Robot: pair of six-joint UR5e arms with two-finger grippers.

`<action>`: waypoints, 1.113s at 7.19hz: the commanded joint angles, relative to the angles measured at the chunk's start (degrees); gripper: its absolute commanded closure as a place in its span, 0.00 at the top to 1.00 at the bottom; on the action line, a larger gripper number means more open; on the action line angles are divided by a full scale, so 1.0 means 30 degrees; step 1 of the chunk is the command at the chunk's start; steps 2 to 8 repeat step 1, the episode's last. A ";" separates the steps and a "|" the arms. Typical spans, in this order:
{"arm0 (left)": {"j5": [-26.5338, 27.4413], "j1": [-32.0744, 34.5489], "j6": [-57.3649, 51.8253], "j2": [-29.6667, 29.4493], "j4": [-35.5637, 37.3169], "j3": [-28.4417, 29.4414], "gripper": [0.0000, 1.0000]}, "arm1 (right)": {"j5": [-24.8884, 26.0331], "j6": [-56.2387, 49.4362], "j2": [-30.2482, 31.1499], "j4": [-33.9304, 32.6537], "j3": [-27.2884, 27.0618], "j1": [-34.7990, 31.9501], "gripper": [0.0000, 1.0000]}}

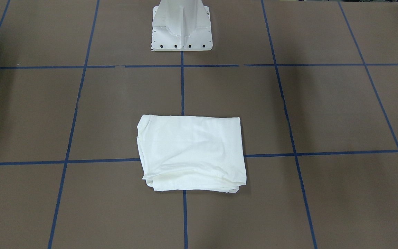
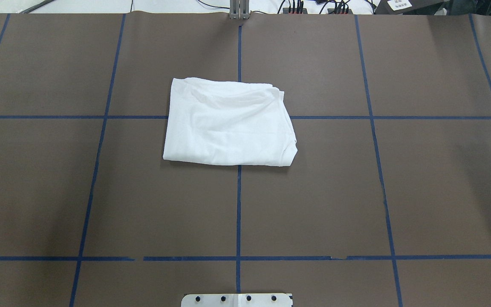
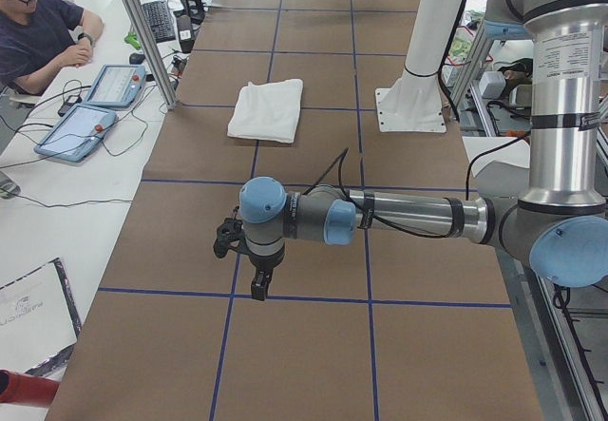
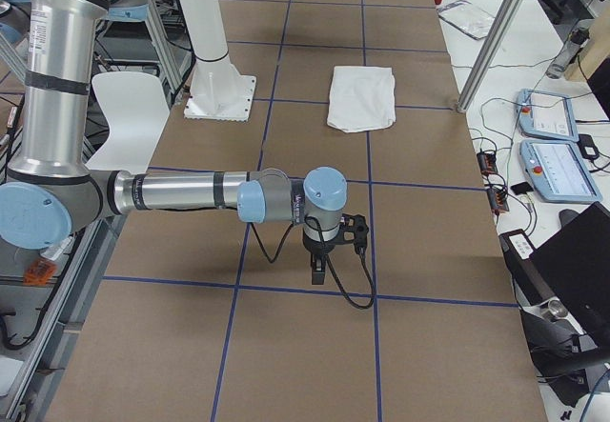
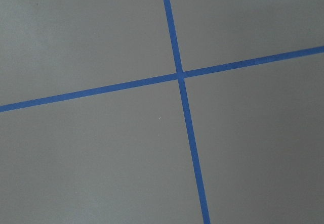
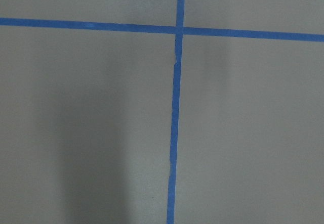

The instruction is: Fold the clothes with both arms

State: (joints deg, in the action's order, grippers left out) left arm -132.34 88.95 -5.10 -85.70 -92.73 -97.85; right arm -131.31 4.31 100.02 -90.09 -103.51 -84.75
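T-shirt [image 2: 228, 123] lies folded in a rectangle on the surface [image 2: 100, 192], centre of the overhead frame, long axis left-right. Left tool [image 3: 257, 288] and right tool [image 4: 316, 274] hang well apart from it, low in the side views, neither clearly nearer. Tool opening: cannot tell for either. No containers.

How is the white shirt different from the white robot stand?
The shirt lies flat and folded, with wrinkles; the stand rises upright and smooth. The shirt covers a crossing of blue lines mid-table; the stand sits by the table edge, with dark bolt holes in its plate. Both are white.
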 commanded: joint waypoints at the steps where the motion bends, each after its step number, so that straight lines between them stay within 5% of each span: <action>1: -0.0007 -0.0029 0.0029 0.0001 0.0000 0.0009 1.00 | 0.0000 0.0000 -0.0001 0.0000 -0.0009 0.0007 1.00; 8: -0.0007 -0.0029 0.0029 0.0001 0.0000 0.0009 1.00 | 0.0000 0.0000 -0.0001 0.0000 -0.0009 0.0007 1.00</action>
